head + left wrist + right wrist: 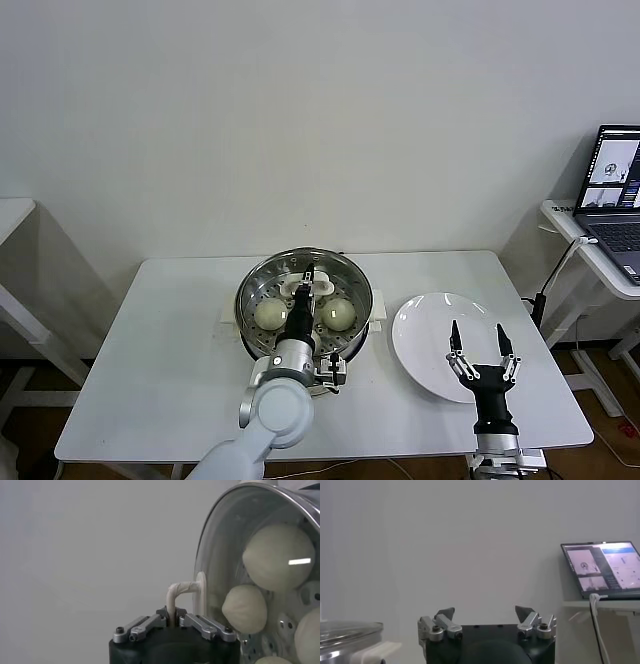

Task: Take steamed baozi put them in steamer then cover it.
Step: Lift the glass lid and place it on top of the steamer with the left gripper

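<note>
The left gripper [309, 276] reaches over the steamer [304, 303] from its 6 o'clock side, and its fingers [199, 624] are clenched tight on the small white handle [182, 592] of the cover [235, 540]. In the left wrist view the handle's loop runs straight down into the narrow slot between the two closed metal fingers, with no gap showing on either side. The clear glass cover sits on the steamer, its metal rim matching the pot's rim all the way round in the head view.

Through the glass the steamed baozi [269, 314] lie on the perforated tray. In the head view one bun shows at about 9 o'clock of the pot and another [338, 314] at about 3 o'clock, the gripper and handle between them. The left wrist view shows four buns [278, 556] under the lid.

The steamer stands near the middle of the white table [160, 360]. The white plate [425, 340] lies at its 3 o'clock, close beside but not touching.

The right gripper [481, 349] hovers over the plate's 4 o'clock part, fingers [445, 614] spread wide and grasping nothing. A laptop [620, 200] sits on a side table at the far 3 o'clock.
</note>
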